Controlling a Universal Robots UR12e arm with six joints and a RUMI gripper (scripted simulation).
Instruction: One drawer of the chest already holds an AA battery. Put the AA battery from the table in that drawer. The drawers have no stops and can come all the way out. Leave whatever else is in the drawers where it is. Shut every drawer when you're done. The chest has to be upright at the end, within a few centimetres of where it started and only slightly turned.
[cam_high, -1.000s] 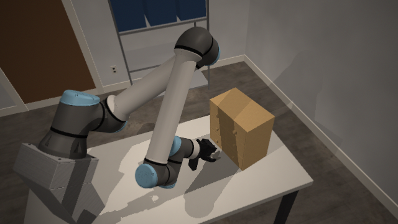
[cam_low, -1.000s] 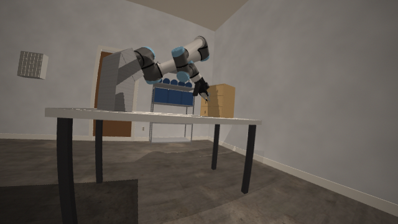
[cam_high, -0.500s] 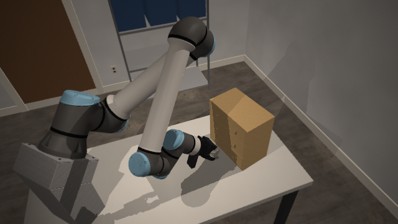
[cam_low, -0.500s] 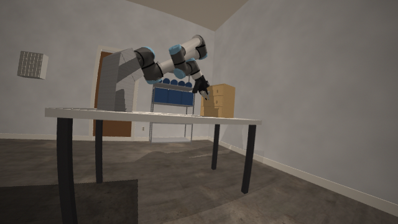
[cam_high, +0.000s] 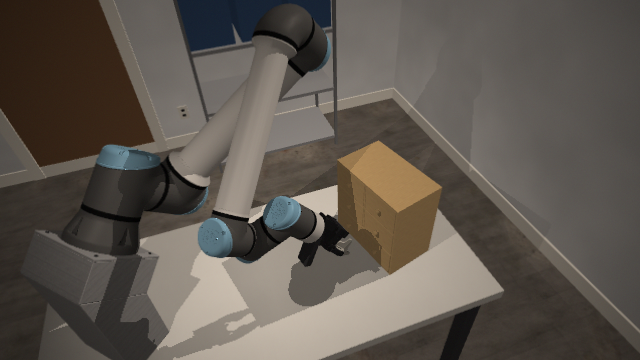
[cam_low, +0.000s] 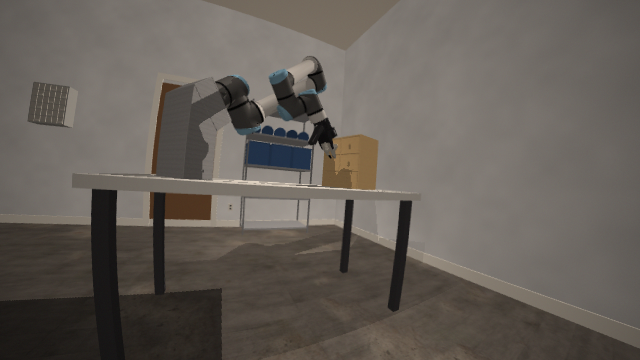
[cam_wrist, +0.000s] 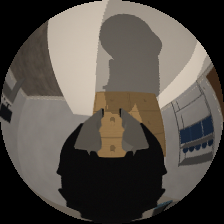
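- Black gripper (cam_high: 344, 246) (cam_low: 331, 151) (cam_wrist: 111, 109), nearest the wrist camera: blocky dark body, pale grey tapering fingers, tips parted by a narrow gap. Nothing sits between them, so it is partly open and unloaded
- Just past the tips stands the chest (cam_high: 419, 230) (cam_low: 367, 162) (cam_wrist: 145, 105), upright, with its drawer fronts looking flush. The step in hand seems to be lining up on a drawer, probably to open it and look for the battery already inside
- Small rounded knobs (cam_high: 378, 213) (cam_low: 349, 146) (cam_wrist: 112, 119) stick out from the fronts. The next move likely calls for setting the fingers around one, closing, then a short, straight pull, since a drawer without stops could slide right out
- As for the AA battery, I can't make it out in any view, so its place on the table can't be told; the arm and its shadow may hide it
- Chest material: warm honey-coloured, wood-like, a plain box with crisp edges and thin seams between rectangular fronts
- Arm (cam_high: 250, 135) (cam_low: 302, 70): smooth, pale tubes meeting dark rounded joints with light blue caps
- Table (cam_high: 425, 282) (cam_low: 250, 188) (cam_wrist: 75, 60): flat, matte, off-white slab on square black legs
- Floor (cam_high: 550, 300) (cam_low: 300, 280) (cam_wrist: 35, 60): mottled brown-grey, like worn planks

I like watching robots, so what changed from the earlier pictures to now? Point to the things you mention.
The arm (cam_high: 250, 130) (cam_low: 302, 71) lifted, and the gripper (cam_high: 345, 245) (cam_low: 331, 151) (cam_wrist: 111, 109) rose a little in front of the chest (cam_high: 392, 177) (cam_low: 368, 162) (cam_wrist: 142, 100). Shadows on the chest shifted too. I see nothing picked up or let go. The chest stayed put and upright.
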